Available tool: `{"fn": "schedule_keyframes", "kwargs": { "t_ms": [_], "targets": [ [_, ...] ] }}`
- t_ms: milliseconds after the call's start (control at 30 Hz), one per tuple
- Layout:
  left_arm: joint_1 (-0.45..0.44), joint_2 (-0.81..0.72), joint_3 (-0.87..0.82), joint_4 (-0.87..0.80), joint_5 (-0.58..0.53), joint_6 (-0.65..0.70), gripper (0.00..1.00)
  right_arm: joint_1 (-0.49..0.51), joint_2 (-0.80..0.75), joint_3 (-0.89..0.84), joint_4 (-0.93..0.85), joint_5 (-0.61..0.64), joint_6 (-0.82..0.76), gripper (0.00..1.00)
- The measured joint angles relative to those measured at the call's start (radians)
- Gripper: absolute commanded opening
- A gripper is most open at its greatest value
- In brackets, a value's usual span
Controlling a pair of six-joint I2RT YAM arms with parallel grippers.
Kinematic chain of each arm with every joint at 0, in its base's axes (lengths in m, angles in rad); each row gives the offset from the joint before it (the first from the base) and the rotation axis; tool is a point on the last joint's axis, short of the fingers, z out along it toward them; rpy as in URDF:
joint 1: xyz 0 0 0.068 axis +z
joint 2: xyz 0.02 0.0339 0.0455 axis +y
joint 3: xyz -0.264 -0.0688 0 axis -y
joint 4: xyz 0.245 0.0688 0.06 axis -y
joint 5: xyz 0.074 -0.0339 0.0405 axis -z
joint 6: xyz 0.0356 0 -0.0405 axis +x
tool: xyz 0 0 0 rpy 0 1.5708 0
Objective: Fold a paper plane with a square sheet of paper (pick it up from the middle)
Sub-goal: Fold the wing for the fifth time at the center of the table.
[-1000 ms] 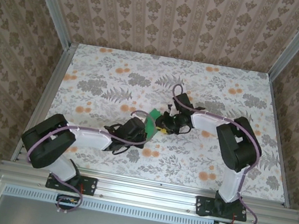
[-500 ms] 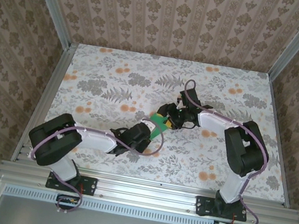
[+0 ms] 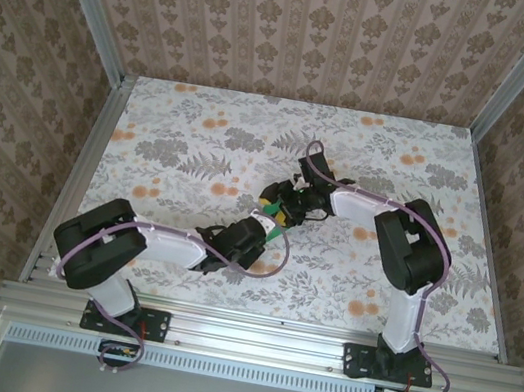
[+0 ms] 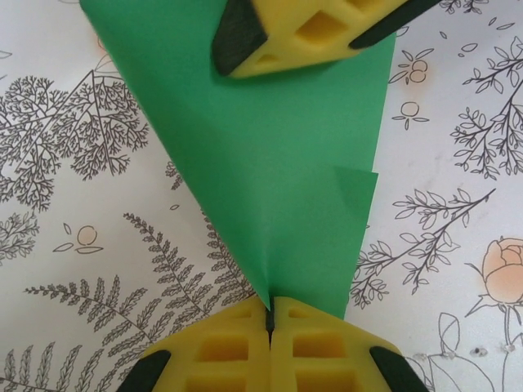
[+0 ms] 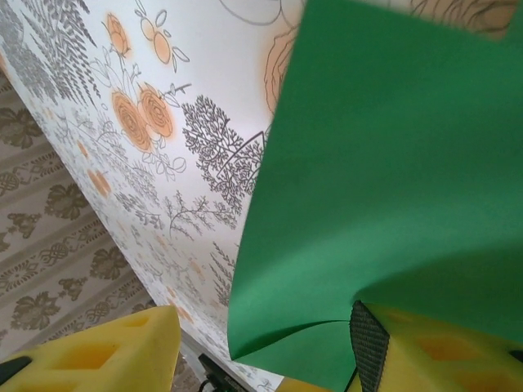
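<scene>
Floral surface (image 3: 180, 141), arms meeting near its centre. Left end effector (image 4: 270, 314) pinches the tapered tip of the square sheet of paper (image 4: 270, 163), which is partly folded. Right end effector (image 5: 245, 349) has its jaws parted beside the sheet. The plane looks unfinished, with further folds left to make.

Soft, even light falls from overhead onto my table (image 3: 200, 145), leaving only faint shadows beneath the arms and no glare. The overhead view is crisp throughout. On my wrist cameras the green paper (image 4: 270, 163) shows vivid and sharp, shading gently along its curves, while the nearest yellow fingers (image 4: 245, 351) go slightly soft.
</scene>
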Motion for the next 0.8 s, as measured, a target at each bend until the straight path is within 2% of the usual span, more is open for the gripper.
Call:
{"fn": "schedule_keyframes", "kwargs": {
  "t_ms": [267, 500, 800],
  "targets": [
    [-0.031, 0.05, 0.055, -0.026, -0.065, 0.03, 0.0, 0.027, 0.03, 0.085, -0.161, 0.059, -0.078, 0.44],
    [-0.036, 0.053, 0.056, -0.027, -0.079, 0.033, 0.0, 0.037, 0.034, 0.103, -0.266, 0.142, -0.144, 0.25],
    [-0.036, 0.053, 0.059, -0.036, -0.088, 0.033, 0.0, 0.045, 0.034, 0.109, -0.31, 0.198, -0.168, 0.17]
  ]
}}
